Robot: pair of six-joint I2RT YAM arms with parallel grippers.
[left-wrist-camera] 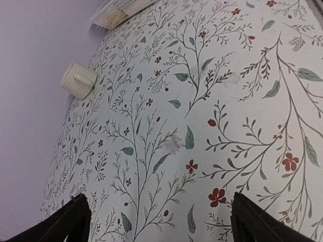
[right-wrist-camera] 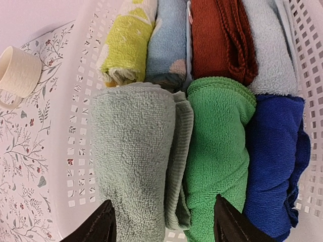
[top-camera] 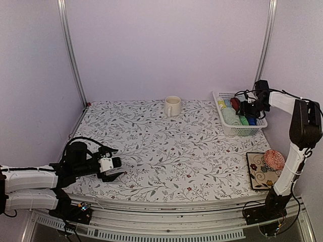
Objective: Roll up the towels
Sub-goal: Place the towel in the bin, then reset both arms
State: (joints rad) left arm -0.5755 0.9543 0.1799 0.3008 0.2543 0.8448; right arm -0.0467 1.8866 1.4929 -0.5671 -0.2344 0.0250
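A pale sage green towel [right-wrist-camera: 136,151] lies rolled in the white basket [right-wrist-camera: 75,126] at the back right, also seen from above [top-camera: 231,117]. My right gripper [right-wrist-camera: 161,224] is open above it, one finger over the sage roll and the other over the bright green roll [right-wrist-camera: 217,146]; in the top view the gripper [top-camera: 238,107] hovers over the basket [top-camera: 220,117]. No cream towel shows. My left gripper [top-camera: 120,161] is open and empty, low over the bare floral tablecloth at the near left, which also shows between its fingers in the left wrist view [left-wrist-camera: 161,227].
The basket also holds blue [right-wrist-camera: 275,161], red-brown [right-wrist-camera: 217,40], light blue [right-wrist-camera: 166,45] and yellow-patterned [right-wrist-camera: 126,50] rolls. A cream mug [top-camera: 172,106] stands at the back centre. A patterned square plate [top-camera: 258,174] with a pink object [top-camera: 275,159] sits at the near right.
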